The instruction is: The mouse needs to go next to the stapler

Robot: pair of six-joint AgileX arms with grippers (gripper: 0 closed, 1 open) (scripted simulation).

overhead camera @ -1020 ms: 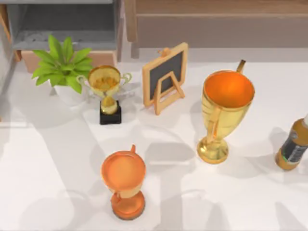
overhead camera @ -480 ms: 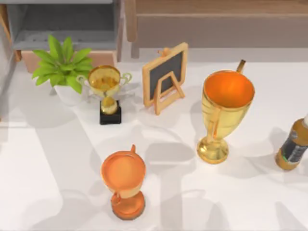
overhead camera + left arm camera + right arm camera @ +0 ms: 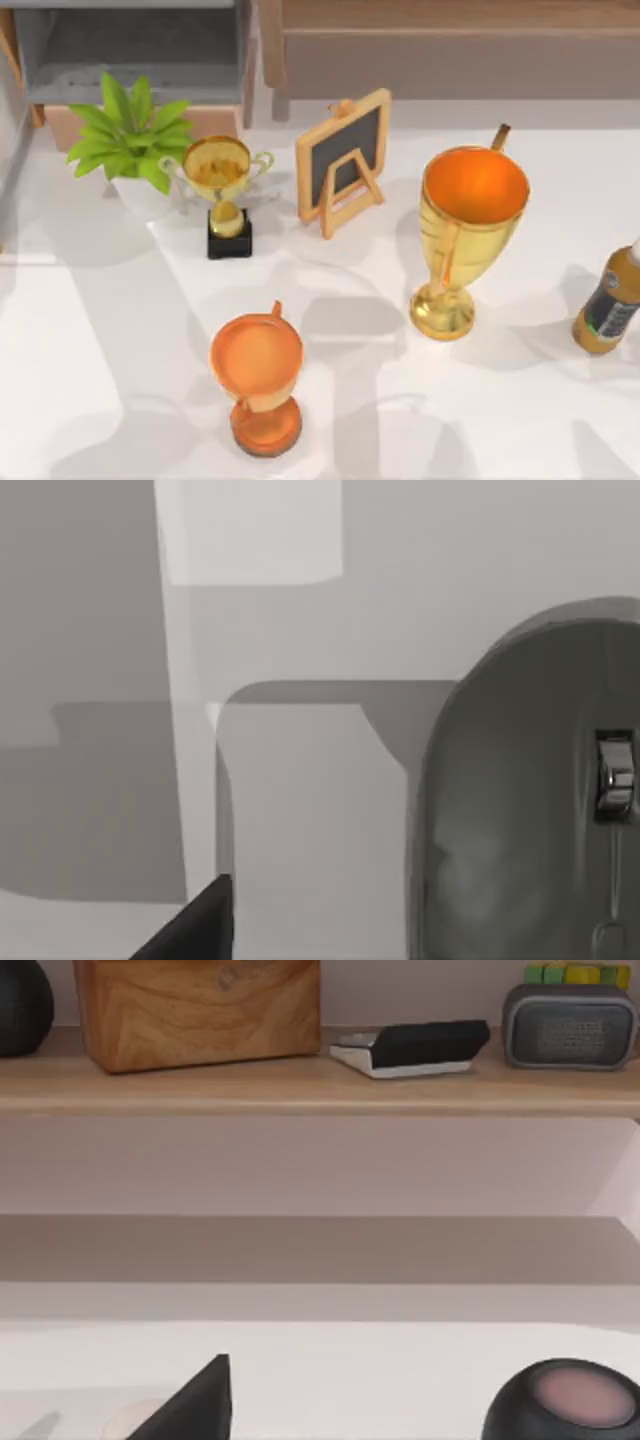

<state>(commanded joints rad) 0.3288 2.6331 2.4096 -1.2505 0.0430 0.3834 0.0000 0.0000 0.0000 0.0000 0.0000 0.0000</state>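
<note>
Top view first: the white worktop [image 3: 90, 330] carries a potted plant [image 3: 130, 135] at the far left, a small gold trophy [image 3: 222, 190] on a black base just beside it, a little wood-framed chalkboard [image 3: 342, 158] on an easel, a tall gold cup [image 3: 468, 235] with an orange interior, a low orange cup [image 3: 257, 378] near the front edge, and a brown bottle [image 3: 608, 305] at the right edge.

Left wrist view: the mouse [image 3: 530, 800] lies flat on the pale worktop, a dark grey rounded shell with a shiny metal scroll wheel; nothing else lies near it. One dark tip of the left gripper's fingers [image 3: 195, 925] shows beside the mouse and apart from it; whether they are open or closed I cannot tell.

Right wrist view: a wooden shelf [image 3: 320, 1090] holds a wooden box [image 3: 195, 1005], the black stapler [image 3: 410, 1048] on a white base and a grey speaker [image 3: 570, 1022]. A dark round object [image 3: 565, 1400] sits closer in. One right finger tip [image 3: 190, 1405] shows; its state I cannot tell.
</note>
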